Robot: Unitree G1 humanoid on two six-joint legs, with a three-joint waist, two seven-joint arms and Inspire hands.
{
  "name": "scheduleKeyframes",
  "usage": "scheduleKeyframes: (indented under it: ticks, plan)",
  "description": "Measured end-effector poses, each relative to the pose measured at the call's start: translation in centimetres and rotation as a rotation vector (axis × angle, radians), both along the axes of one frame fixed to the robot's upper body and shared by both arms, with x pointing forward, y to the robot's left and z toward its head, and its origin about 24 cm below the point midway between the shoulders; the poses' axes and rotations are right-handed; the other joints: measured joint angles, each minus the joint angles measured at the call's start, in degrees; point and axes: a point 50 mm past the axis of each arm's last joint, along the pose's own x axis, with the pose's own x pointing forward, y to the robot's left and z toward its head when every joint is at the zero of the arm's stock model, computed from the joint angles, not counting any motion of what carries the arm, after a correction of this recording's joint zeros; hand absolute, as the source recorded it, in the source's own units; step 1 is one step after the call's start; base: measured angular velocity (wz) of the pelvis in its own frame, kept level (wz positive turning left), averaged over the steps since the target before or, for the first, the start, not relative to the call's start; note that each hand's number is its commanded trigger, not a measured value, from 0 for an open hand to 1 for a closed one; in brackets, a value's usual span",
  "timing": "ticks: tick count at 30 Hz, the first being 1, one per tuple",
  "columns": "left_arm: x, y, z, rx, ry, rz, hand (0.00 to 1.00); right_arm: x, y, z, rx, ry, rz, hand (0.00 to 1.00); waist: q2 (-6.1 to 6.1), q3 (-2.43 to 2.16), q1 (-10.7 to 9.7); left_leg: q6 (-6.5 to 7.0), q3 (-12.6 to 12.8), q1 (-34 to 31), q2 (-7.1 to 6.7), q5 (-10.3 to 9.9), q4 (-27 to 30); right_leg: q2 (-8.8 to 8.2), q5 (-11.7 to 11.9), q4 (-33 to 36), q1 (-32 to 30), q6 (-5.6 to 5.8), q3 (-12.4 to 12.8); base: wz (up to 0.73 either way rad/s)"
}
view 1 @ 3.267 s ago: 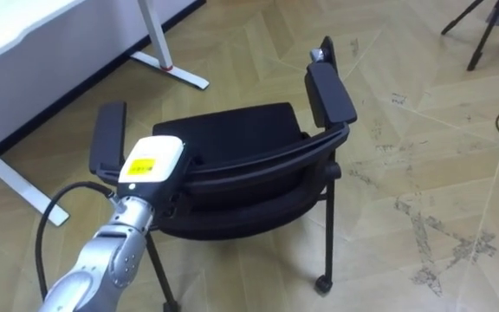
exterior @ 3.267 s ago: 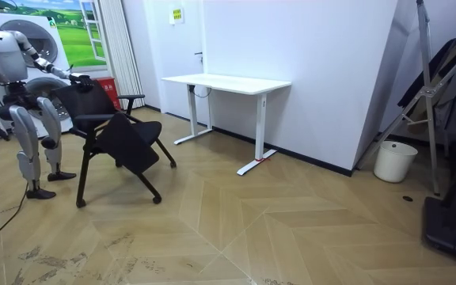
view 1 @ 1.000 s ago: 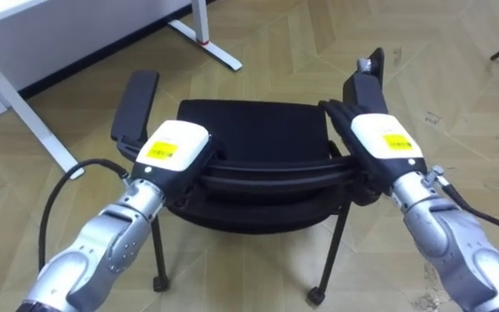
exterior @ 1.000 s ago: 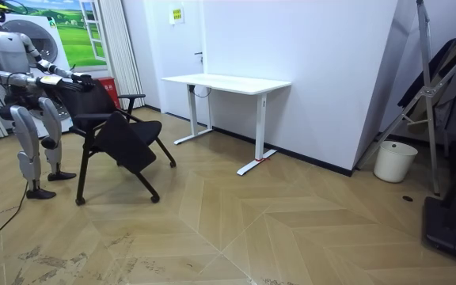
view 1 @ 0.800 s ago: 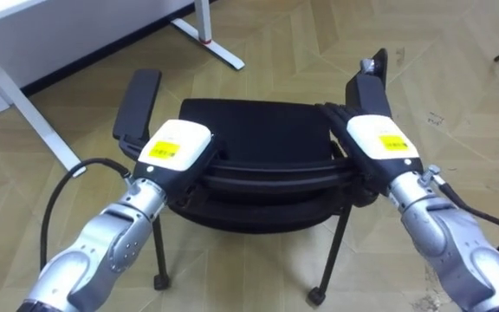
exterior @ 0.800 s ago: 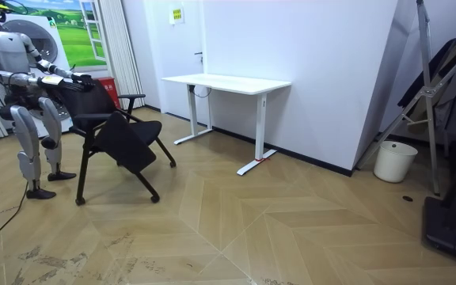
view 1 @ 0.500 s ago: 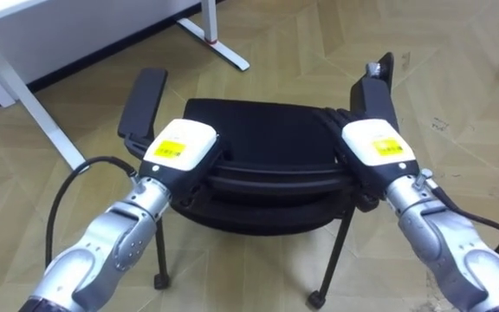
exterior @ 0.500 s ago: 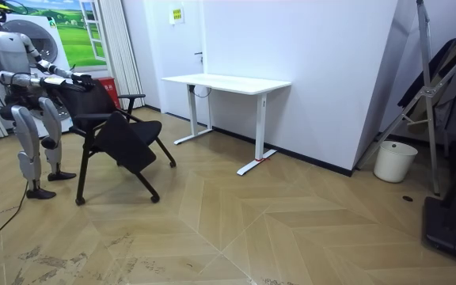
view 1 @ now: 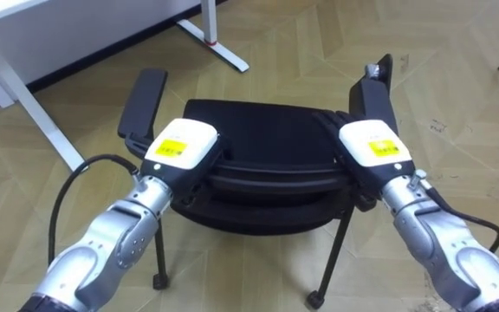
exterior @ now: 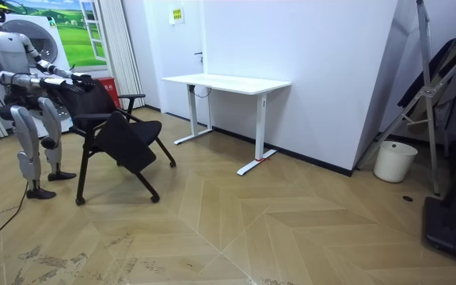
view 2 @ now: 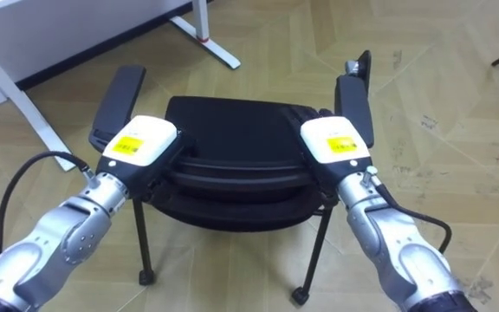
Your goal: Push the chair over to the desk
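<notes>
Since 3.3 s ago: right hand (view 1: pixel 371 147) has come in and landed on the chair (view 1: pixel 262 139), and the camera has swung round to square up on it. Against 0.5 s ago, next to nothing differs.

Left eye view:
- Left hand (view 1: pixel 178 149) is palm-down on the left end of the backrest (view 1: pixel 275 176), arm coming in from the lower left.
- Right hand mirrors it on the right end, forearm in from the lower right.
- The backs of both hands show, and right hand's fingers too. Left hand's fingers are hidden over the backrest's far edge, so can't tell whether they're spread or curled; right hand's are spread open.
- Chair is straight ahead, seat facing away. Left armrest (view 1: pixel 143 102) and right armrest (view 1: pixel 375 97) stick out just beyond each hand.
- White desk (view 1: pixel 24 104) is at upper left, well apart from the chair.

Room view:
- Robot stands upright at the room view's left, right behind the chair (exterior: pixel 109 131), both arms stretched level onto the backrest top.
- 3.3 s ago only one arm reached out.
- Chair is on the wood floor (exterior: pixel 236 229), same spot as in the earlier pictures, short of the desk (exterior: pixel 228 82).
- White bin (exterior: pixel 394 161) is far off to the room view's right.

Right eye view:
- Same pose, with left hand (view 2: pixel 141 139) and right hand (view 2: pixel 336 139) flat on the two backrest ends.
</notes>
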Motion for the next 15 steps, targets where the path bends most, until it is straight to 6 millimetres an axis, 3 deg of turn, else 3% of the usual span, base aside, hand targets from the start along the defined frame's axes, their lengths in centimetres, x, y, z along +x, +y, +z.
scheduleKeyframes:
  ticks: [15]
  plan:
    - [0.20, 0.09, 0.12, 0.007, 0.009, 0.003, 1.00, -0.04, -0.44, 0.08, -0.065, -0.018, 0.036, 1.00, 0.27, -0.09, 0.1, 0.00, -0.2, -0.5, 0.02, 0.0, 0.9, -0.02, 0.0, -0.1, 0.0, -0.04, -0.1, 0.00]
